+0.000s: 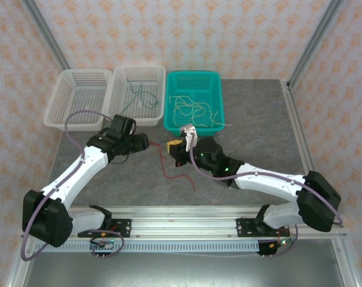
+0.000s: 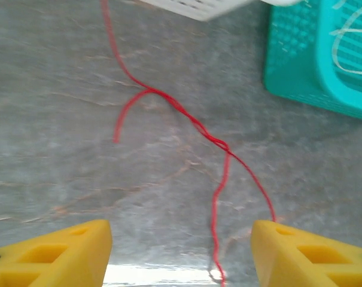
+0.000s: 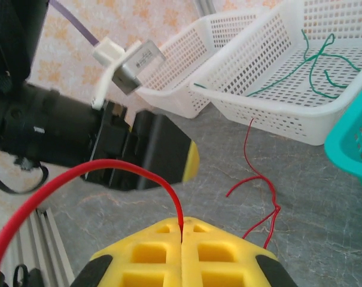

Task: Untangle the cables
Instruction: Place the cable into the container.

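Two red cables (image 2: 192, 122) lie twisted together on the grey table, and from above they trail between the arms (image 1: 164, 162). My left gripper (image 2: 181, 254) hovers open over them, one red strand (image 2: 216, 209) running between its yellow fingers (image 2: 67, 251). My right gripper (image 3: 182, 230) is shut on the end of a red cable (image 3: 127, 169), which arcs off to the left. From above, the left gripper (image 1: 142, 142) and right gripper (image 1: 176, 146) face each other closely. Green cables (image 1: 139, 95) lie in the middle white basket, cream-white cables (image 1: 195, 109) in the teal one.
Three baskets line the back of the table: a white basket (image 1: 67, 98) at left, a second white basket (image 1: 160, 98) in the middle, a teal basket (image 1: 218, 95) at right. The middle basket's rim (image 3: 258, 113) stands just beyond the twisted strands. A metal rail (image 1: 181, 227) runs along the front edge.
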### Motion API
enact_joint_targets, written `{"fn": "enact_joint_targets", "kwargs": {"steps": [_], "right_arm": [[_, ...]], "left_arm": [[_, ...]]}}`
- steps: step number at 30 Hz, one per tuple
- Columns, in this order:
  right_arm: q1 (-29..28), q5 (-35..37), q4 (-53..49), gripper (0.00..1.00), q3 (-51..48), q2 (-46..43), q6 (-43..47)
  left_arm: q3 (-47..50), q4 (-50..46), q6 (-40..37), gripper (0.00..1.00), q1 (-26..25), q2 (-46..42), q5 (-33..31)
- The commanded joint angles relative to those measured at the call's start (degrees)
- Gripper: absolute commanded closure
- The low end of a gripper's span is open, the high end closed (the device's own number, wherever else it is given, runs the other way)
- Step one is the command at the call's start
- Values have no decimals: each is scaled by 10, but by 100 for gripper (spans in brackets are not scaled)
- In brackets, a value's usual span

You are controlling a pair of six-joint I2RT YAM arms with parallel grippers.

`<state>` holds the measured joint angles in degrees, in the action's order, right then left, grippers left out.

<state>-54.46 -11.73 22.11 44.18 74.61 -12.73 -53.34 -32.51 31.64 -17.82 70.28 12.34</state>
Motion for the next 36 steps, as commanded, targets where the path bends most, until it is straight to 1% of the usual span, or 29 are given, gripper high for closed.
{"fn": "enact_joint_targets", "kwargs": {"steps": [1, 2, 3, 5, 7, 9, 10, 11, 12, 15, 17, 18, 19, 21, 23, 25, 26, 28, 30, 32, 33, 34, 36], "right_arm": [[16, 28, -55, 100, 41, -15, -63], [25, 28, -57, 100, 47, -17, -85], [34, 28, -61, 100, 53, -18, -110], [50, 22, -73, 100, 70, -16, -147], [58, 9, -91, 100, 92, -10, -162], [62, -4, -117, 100, 122, -2, -162], [63, -7, -132, 100, 136, 1, -163], [65, -9, -150, 100, 154, 6, -168], [66, -9, -171, 100, 171, 9, -174], [66, -17, -203, 100, 209, 21, -182], [66, -30, -206, 100, 222, 26, -192], [66, -37, -205, 100, 227, 28, -198], [66, -45, -203, 100, 230, 31, -202], [66, -64, -202, 100, 240, 36, -214], [66, -73, -212, 100, 253, 39, -223], [66, -72, -229, 100, 264, 37, -228], [66, -65, -236, 100, 267, 32, -229], [65, -37, -248, 100, 264, 18, -231], [66, 1, -256, 100, 254, 0, -228], [66, 33, -264, 100, 243, -10, -221], [66, 41, -265, 98, 236, -12, -213], [66, 43, -264, 92, 228, -14, -204], [66, 40, -249, 73, 204, -18, -183]], "left_arm": [[0, 76, 11, 33, -5, -17, 59], [-8, 62, -1, 32, -4, -23, 45], [-20, 42, -30, 31, -5, -32, 29], [-30, 31, -85, 27, -4, -62, 21], [-15, 66, -146, 24, -5, -101, 60], [17, 111, -215, 18, -14, -142, 100], [35, 131, -256, 17, -18, -153, 123], [49, 141, -308, 16, -26, -163, 157], [55, 143, -351, 14, -43, -170, 166], [57, 157, -431, 11, -104, -165, 122], [58, 184, -456, 11, -134, -146, 90], [64, 213, -454, 10, -143, -134, 68], [74, 249, -445, 10, -144, -123, 47], [106, 352, -424, 8, -144, -91, -8], [106, 400, -412, 8, -144, -52, -30], [91, 416, -388, 11, -144, -21, -56], [88, 426, -372, 14, -144, -10, -76], [92, 445, -339, 30, -144, -4, -121], [88, 445, -313, 58, -140, -19, -125], [69, 423, -294, 83, -138, -38, -97], [48, 396, -286, 93, -138, -45, -79], [26, 366, -279, 100, -138, -49, -69], [-27, 301, -270, 100, -138, -56, -56]]}}
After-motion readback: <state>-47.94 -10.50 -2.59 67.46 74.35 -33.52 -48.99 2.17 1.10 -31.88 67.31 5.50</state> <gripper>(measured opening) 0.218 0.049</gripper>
